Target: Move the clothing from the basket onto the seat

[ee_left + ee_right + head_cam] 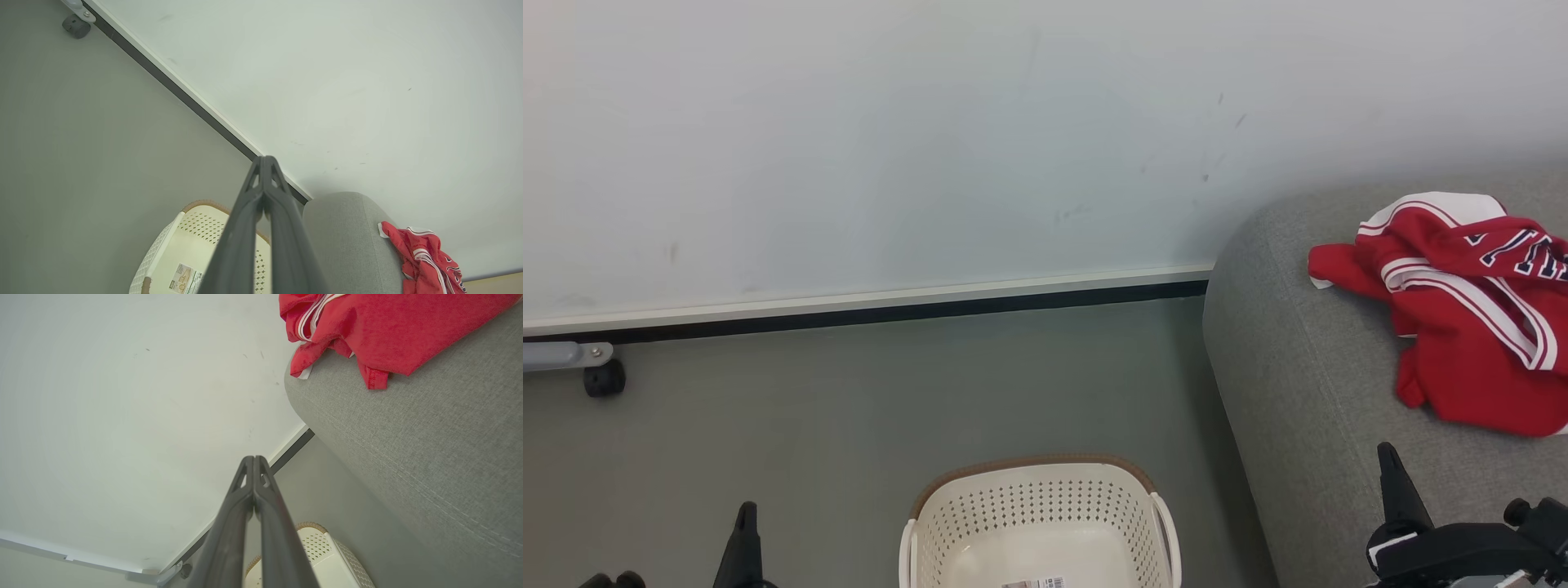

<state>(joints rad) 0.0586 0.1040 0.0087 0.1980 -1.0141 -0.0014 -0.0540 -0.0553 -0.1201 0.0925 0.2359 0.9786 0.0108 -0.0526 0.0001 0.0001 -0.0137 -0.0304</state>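
Note:
Red clothing (1462, 318) with white stripes and navy lettering lies crumpled on the grey seat (1298, 384) at the right; it also shows as clothing (423, 257) and clothing (367, 330) in the wrist views. The cream basket (1037, 523) with its brown rim stands on the floor at the bottom centre, holding only a paper label; the basket (179, 257) and basket (327, 555) appear low in the wrist views. My left gripper (745, 516) is shut and empty, left of the basket. My right gripper (1388, 461) is shut and empty over the seat's front, below the clothing.
A pale wall with a white and black skirting (866, 306) runs behind the grey floor. A black caster on a grey metal leg (603, 377) stands at the far left by the wall.

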